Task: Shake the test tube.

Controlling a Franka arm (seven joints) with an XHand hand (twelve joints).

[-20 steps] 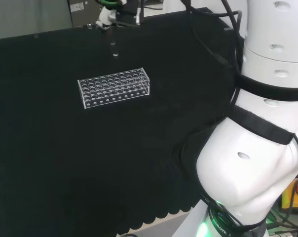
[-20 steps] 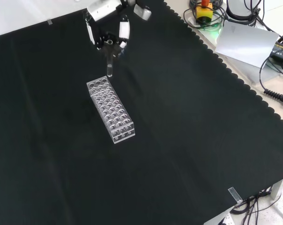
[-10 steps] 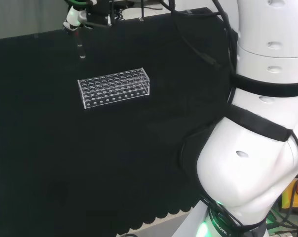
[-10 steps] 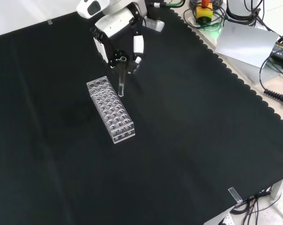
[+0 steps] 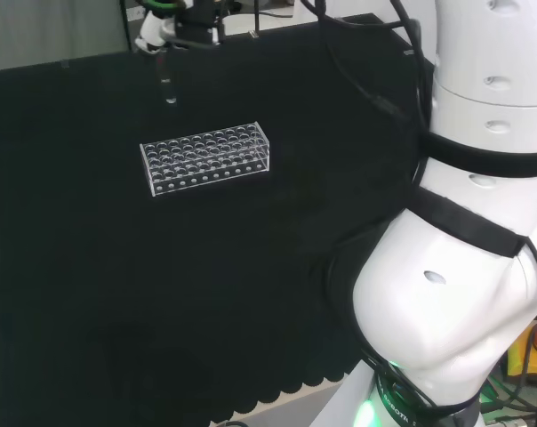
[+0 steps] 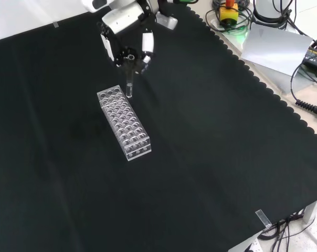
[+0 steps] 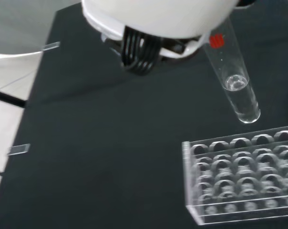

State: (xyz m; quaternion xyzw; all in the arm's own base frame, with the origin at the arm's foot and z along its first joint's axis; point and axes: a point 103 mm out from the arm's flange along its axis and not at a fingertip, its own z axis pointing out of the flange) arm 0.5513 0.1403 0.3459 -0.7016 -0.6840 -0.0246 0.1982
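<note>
- The test tube hangs in the air with its long axis close to upright, rounded bottom down and mouth up among the fingers; the wrist view shows a little clear liquid pooled in its lower part
- Relative to the clear rack, the tube's bottom sits above and just off the rack's far end in the front view, clear of the wells and not touching them; in the head view the tube is above and beyond the rack, over its left half
- The hand is directly above the tube, fingers curled in around its upper part and pinching it near the mouth, so the tube points straight down out of the grip; the hand has nothing else in it
- The head view has the hand at the top edge of the black cloth, well above the rack
- Judgement: since the tube hangs below the grip along its own axis, a shake would swing the free bottom end sideways; the rack's end lies near under that end, so height above the rack is what the move depends on
</note>
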